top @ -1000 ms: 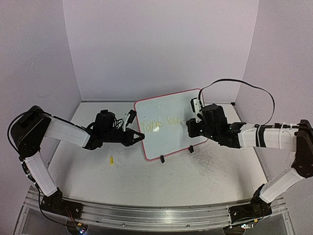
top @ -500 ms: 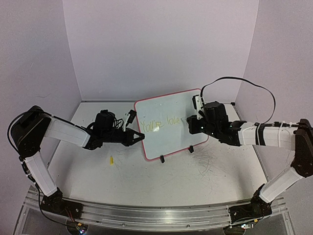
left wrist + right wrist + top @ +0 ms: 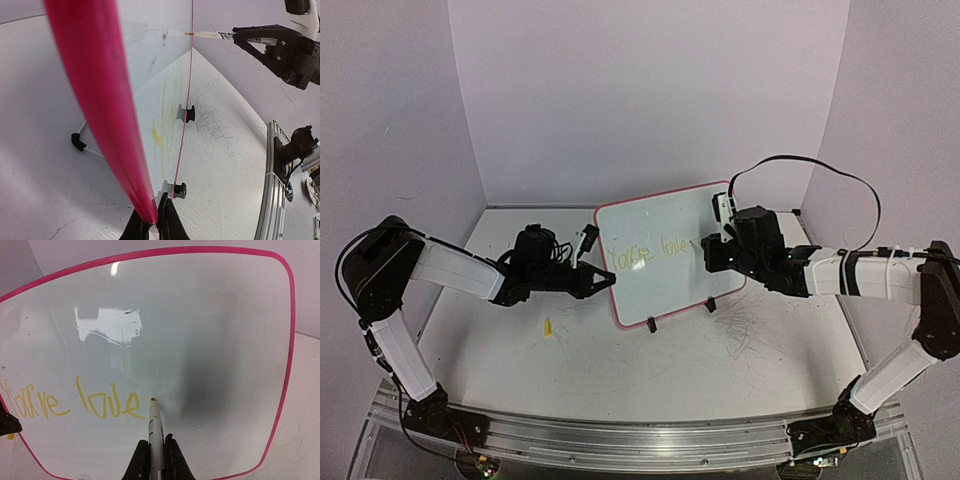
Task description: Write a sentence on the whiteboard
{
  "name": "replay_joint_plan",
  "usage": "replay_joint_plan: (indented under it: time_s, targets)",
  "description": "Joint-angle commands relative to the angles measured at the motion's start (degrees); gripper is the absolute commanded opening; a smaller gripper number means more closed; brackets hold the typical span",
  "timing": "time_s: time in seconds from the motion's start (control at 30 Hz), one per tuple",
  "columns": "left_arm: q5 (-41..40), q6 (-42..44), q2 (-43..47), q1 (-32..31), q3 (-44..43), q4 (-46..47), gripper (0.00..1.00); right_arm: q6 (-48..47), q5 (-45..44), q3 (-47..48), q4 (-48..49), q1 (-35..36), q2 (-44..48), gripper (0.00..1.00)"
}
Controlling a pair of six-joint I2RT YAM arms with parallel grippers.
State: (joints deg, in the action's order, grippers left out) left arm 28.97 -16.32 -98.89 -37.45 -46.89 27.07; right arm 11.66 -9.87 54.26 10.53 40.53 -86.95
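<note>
Our right gripper [image 3: 155, 452] is closed on a thin white marker [image 3: 154, 422], pinching the barrel low down. The marker's tip sits just past the final "e" of "love". We cannot tell from these views whether the tip touches the surface or hovers just off it.

The sentence [image 3: 75, 401] reads "You're love" in pale yellow across the lower left of the whiteboard [image 3: 215, 315]. We judge a "d" comes next, with bare white surface to the right for more.

Our left gripper [image 3: 154, 223] is clamped on the board's pink rim at its lower left edge, steadying it. The board stands tilted back on its white wire stand [image 3: 79, 142], near the back middle of the bench [image 3: 650, 390]. A small yellow piece [image 3: 548, 326] lies on the bench near the left arm.

What worries us most is pressure. If the tip pushes too hard, the board could tip back on its stand or swing about the single rim pinch, smearing the stroke. If it pushes too lightly, the pale ink may skip and leave a gap.

The marker is held by a narrow pinch, so a sideways drag could twist it in the fingers and bend the letter. A fresh stroke that starts too far left could also overrun the "e".
</note>
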Motion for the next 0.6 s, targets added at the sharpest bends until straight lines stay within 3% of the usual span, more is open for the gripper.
replay_joint_plan:
  time_s: [0.0,0.57]
  targets:
    - [-3.0,3.9,-1.4,-0.4,0.5,-9.1,0.0,-0.3,-0.7,2.7,2.5,-0.2,-0.9,0.0]
    - [-3.0,4.0,-1.6,-0.4,0.5,-9.1,0.0,0.5,2.2,-1.1,1.0,0.6,-0.1,0.0]
